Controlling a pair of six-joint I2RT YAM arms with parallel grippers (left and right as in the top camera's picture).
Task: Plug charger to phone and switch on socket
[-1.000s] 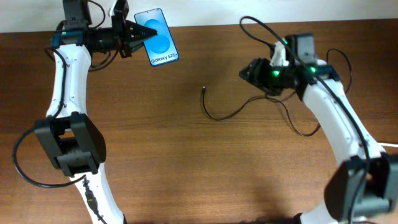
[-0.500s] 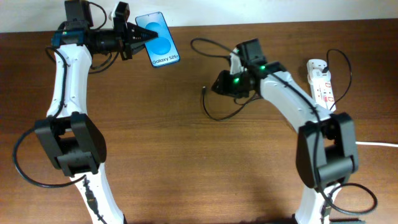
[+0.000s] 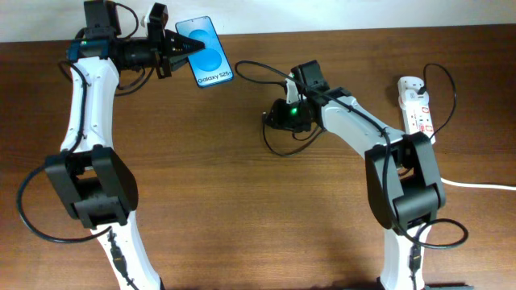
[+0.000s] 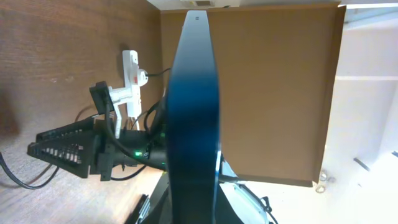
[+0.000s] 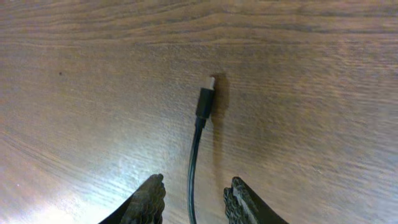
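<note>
Right gripper (image 5: pixel 196 188): jaws apart, one finger on either side of charger (image 5: pixel 198 146) cable, plug tip just ahead at 12 o'clock, lying flat on wooden table (image 3: pixel 201 201). No contact visible.
Change over last second: right arm swung from socket (image 3: pixel 415 103) side toward 9 o'clock; now over charger tip near table centre.
Left gripper (image 3: pixel 179 50): clamped on phone (image 3: pixel 207 54) edge, phone at table 11 o'clock, position unchanged.
Socket: table 2 o'clock, well apart from right gripper; charger cable runs toward it.
</note>
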